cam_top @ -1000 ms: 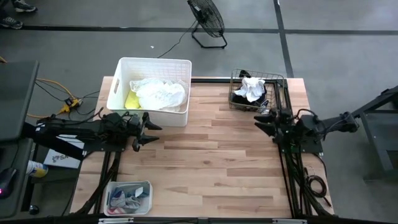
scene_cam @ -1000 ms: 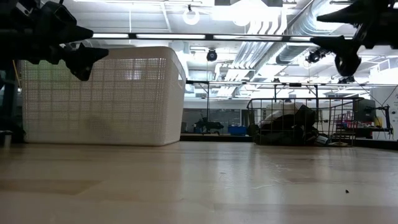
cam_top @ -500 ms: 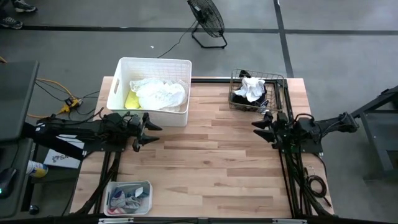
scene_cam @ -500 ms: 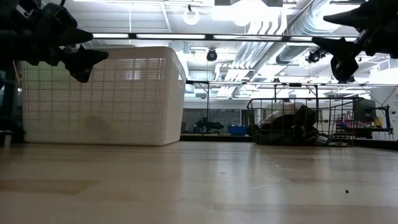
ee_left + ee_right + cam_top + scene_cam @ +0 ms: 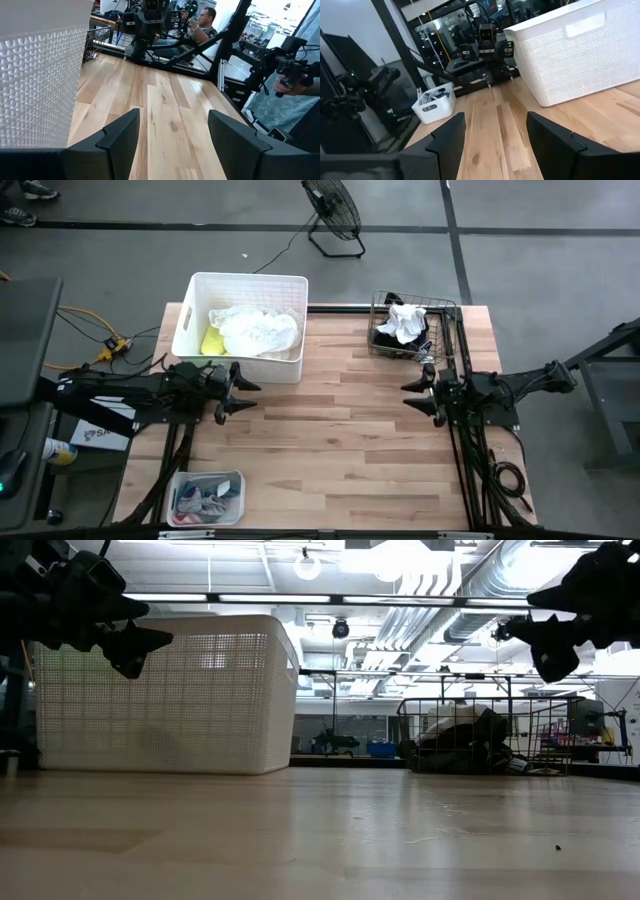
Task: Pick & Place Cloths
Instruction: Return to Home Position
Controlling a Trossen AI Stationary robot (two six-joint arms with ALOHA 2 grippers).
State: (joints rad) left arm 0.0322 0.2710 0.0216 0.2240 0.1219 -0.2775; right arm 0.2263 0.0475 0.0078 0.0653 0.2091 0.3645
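Fingers of the left gripper (image 5: 244,396) and right gripper (image 5: 416,399) are held apart above the worktop (image 5: 340,450). Some cloths (image 5: 255,330) are seen in the white bin (image 5: 245,277), wire basket (image 5: 415,300) and small bin (image 5: 205,474).

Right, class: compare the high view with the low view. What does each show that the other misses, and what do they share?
Only the high view: a white cloth and a neon yellow cloth lie inside the large white bin. A small white bin holding socks sits at the table's edge on the left arm's side, and a floor fan stands beyond the table.
Only the low view: ceiling lights, and the gap between both grippers and the tabletop.
Both: the large white bin, the wire basket, the left gripper and the right gripper, fingers open.
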